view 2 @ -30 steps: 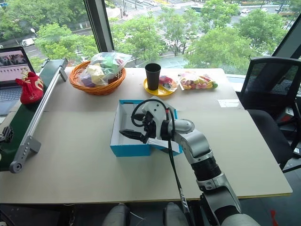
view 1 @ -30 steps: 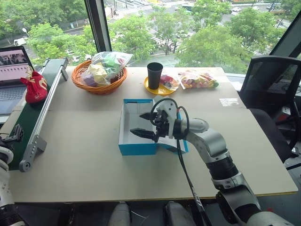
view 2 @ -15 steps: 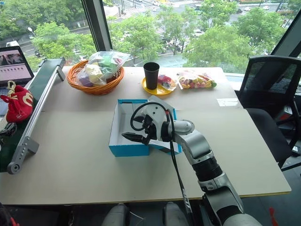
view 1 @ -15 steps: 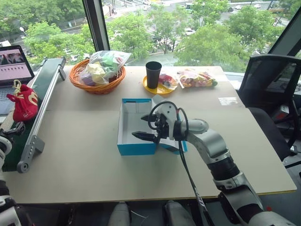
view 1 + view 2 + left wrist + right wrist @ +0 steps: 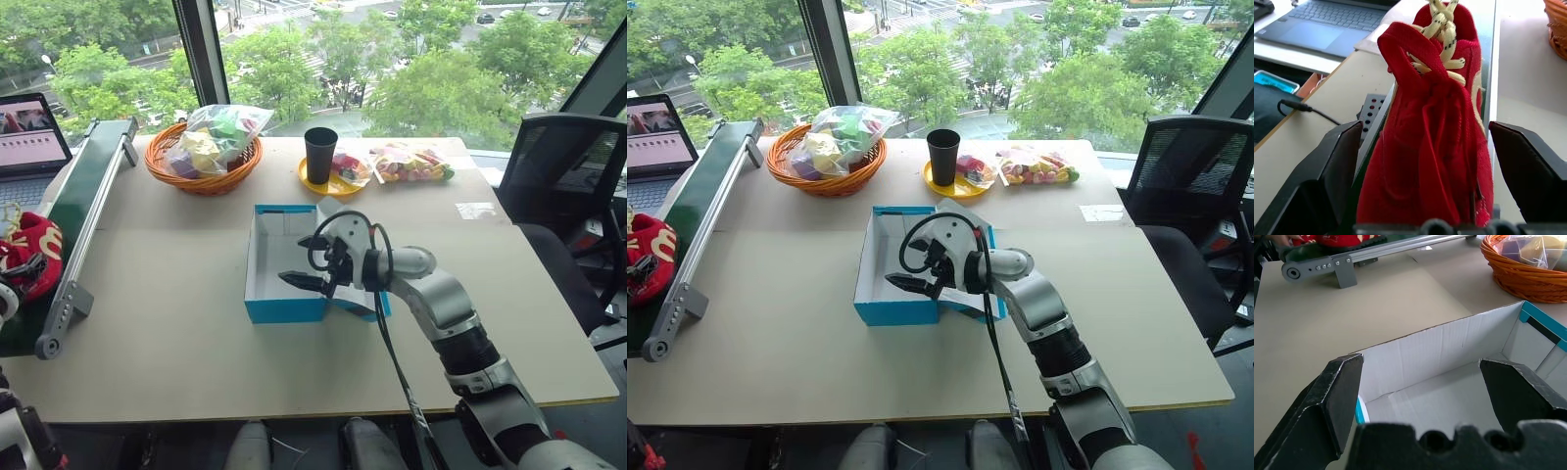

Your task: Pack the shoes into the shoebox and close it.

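Left eye view: worktop [image 5: 176,323], shoebox, shoe, two pincers.
Blue shoebox [image 5: 284,309] mid-worktop, lid open; right pincer [image 5: 306,262] spread above it. Red shoe [image 5: 1435,132] on green conveyor [image 5: 73,201], between left pincer [image 5: 1425,166] fingers, not clamped.

The place looked like an upper-floor office used for robot trials. A pale rectangular work table [image 5: 176,323] stood against tall windows [image 5: 441,59] overlooking treetops and a street, with a black mesh office chair [image 5: 558,186] beside it, an open grey laptop [image 5: 29,132] and a green-belted conveyor with metal rails [image 5: 83,211].
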